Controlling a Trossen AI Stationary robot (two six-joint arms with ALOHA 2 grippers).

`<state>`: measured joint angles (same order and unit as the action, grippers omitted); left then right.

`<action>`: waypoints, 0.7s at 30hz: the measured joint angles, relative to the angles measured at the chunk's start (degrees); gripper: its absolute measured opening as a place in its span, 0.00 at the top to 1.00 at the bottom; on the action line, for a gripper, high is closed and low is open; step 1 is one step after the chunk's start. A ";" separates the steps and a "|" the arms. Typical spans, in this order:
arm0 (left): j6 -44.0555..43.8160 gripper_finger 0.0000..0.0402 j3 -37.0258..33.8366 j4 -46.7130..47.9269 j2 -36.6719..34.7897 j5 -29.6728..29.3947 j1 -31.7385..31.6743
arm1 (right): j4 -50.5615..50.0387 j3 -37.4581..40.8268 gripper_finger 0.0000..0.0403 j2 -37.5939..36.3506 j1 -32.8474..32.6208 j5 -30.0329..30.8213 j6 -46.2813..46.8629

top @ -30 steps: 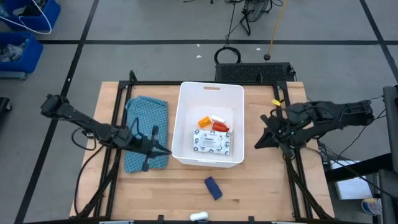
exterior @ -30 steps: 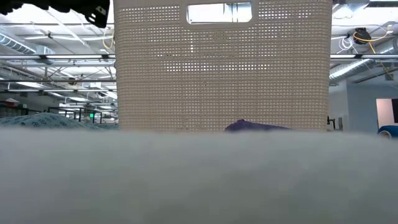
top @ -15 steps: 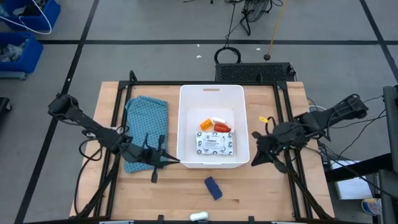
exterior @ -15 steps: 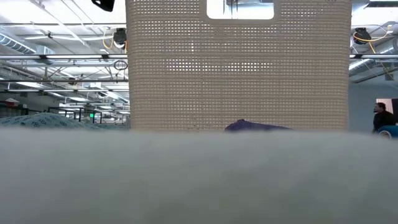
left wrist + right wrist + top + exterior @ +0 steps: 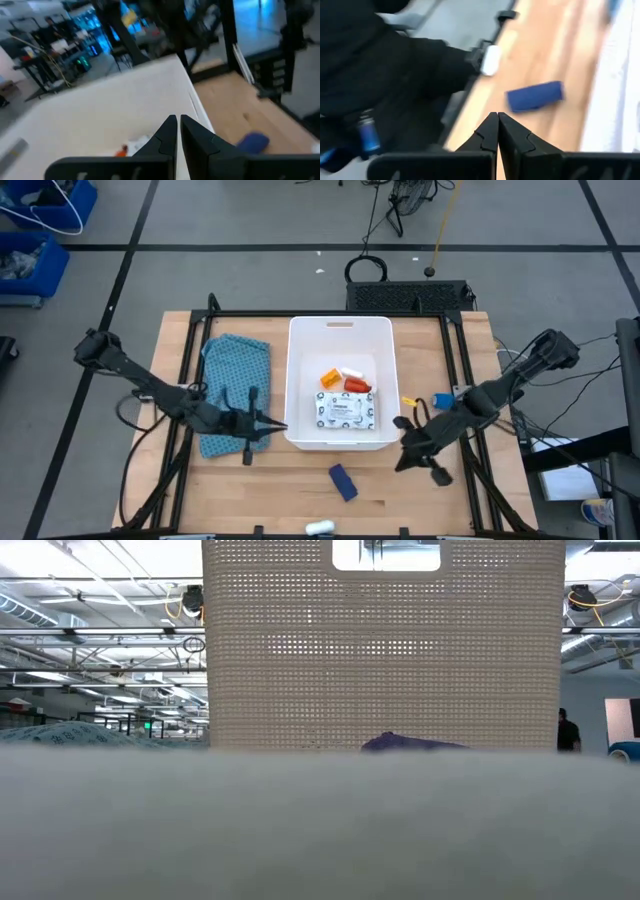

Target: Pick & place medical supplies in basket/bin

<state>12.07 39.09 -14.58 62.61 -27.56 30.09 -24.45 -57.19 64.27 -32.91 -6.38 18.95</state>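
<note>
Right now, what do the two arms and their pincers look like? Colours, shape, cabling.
Both arms are dark, slim and jointed, with black cables looping alongside. The left pincer has two black, angular fingers tapering to points; the right pincer looks the same. The right arm carries small blue and yellow bits near its wrist. No printed markings are legible.

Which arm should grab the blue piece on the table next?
Likely right. The right claw hangs shut past the bin's front right corner, with bare table between it and the blue piece, and faces it in its wrist view. The left claw, also shut, sits at the bin's left wall.
</note>
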 joint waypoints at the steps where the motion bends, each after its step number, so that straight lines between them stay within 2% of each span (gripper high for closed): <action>1: 0.07 0.94 0.89 1.12 -1.11 -0.72 0.10 | 0.02 0.00 1.00 0.76 -0.22 1.70 0.19; 5: -0.55 0.94 3.19 5.89 -3.44 -1.21 0.36 | -0.20 0.00 1.00 3.42 -0.26 3.78 1.89; 12: -4.50 0.94 3.76 10.66 -3.66 -1.12 0.58 | -2.38 -0.02 1.00 5.96 2.05 11.44 2.11; 21: -8.02 0.94 3.76 10.45 -2.22 0.05 3.08 | -4.48 -0.01 1.00 6.24 7.02 17.25 2.88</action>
<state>4.04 42.85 -4.13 60.39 -27.51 33.17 -28.93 -57.20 70.51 -25.89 10.87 21.82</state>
